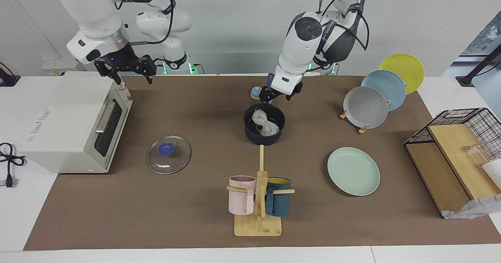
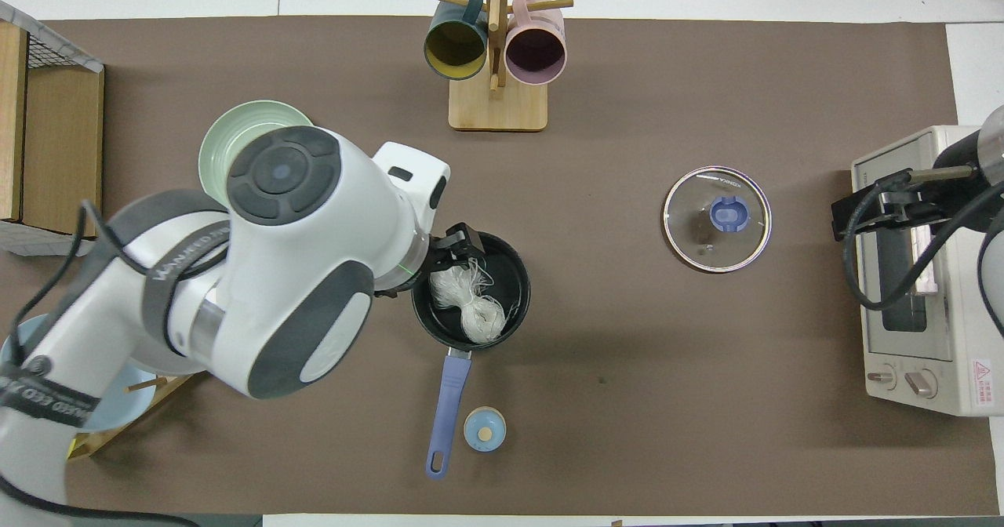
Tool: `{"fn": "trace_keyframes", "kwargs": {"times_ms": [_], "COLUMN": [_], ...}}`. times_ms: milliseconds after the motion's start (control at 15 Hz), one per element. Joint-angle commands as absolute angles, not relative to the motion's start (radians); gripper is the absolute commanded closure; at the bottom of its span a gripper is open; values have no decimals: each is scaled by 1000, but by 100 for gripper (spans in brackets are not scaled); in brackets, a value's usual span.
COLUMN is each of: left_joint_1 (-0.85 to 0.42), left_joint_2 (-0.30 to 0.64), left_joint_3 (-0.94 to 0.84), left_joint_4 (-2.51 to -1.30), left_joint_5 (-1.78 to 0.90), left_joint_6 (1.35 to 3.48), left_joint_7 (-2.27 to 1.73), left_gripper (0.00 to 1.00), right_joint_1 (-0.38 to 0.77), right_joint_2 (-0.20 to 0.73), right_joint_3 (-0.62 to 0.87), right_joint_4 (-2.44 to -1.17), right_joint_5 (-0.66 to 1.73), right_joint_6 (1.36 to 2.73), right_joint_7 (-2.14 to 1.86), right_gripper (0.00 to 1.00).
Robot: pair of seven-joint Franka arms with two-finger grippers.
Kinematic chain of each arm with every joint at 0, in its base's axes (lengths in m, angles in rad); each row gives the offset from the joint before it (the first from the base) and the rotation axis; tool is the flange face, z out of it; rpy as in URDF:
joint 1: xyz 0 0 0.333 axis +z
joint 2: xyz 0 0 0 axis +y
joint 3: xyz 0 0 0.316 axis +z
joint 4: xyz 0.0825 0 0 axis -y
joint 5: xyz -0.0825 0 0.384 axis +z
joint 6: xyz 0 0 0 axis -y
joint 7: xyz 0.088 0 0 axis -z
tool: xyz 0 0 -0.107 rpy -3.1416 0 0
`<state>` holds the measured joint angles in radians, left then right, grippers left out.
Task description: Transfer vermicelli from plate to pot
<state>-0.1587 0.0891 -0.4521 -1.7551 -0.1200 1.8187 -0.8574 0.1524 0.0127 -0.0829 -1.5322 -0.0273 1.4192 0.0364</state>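
The vermicelli (image 1: pixel 265 123) lies in the pot (image 1: pixel 264 136) now, and the plate (image 1: pixel 353 171) is bare. My left pincer (image 1: pixel 277 94) hangs over the pot's rim, open, holding nothing. My right pincer (image 1: pixel 126 70) waits over the oven (image 1: pixel 74 124); it is open and empty. I think the job looks done.

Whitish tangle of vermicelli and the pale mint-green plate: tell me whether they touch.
Apart. The facing view shows the whitish vermicelli tangle lying inside the dark navy saucepan, while the mint-green plate sits bare, with brown table mat between pot and plate.

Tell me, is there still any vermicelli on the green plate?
No, the plate lies bare and the vermicelli sits inside the pot.
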Motion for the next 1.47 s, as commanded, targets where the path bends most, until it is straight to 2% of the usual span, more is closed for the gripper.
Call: {"fn": "trace_keyframes", "kwargs": {"times_ms": [0,200,467,667,1000,1400], "left_joint_1": [-66,47,222,299,318,304], "left_joint_2": [6,-43,-64,-72,-68,-54], "left_joint_3": [-451,-453,-453,-453,-446,-448], "left_joint_4": [-1747,-1735,-1736,-1747,-1738,-1667], "left_joint_5": [-107,-106,-100,-98,-52,-15], "left_joint_6": [1741,1683,1625,1620,1623,1588], "left_joint_7": [-737,-545,-240,-111,-100,-103], "left_gripper": [0,0,0,0,0,0], "right_joint_1": [140,140,140,140,140,132], "right_joint_2": [2,0,-5,-8,-8,-8], "right_joint_3": [-75,-75,-75,-75,-75,-78], "right_joint_4": [-1540,-1540,-1546,-1546,-1546,-1546], "right_joint_5": [-14,-14,-12,-12,-12,20], "right_joint_6": [1417,1416,1414,1416,1417,1419], "right_joint_7": [44,44,44,44,46,54], "right_gripper": [0,0,0,0,0,0]}}
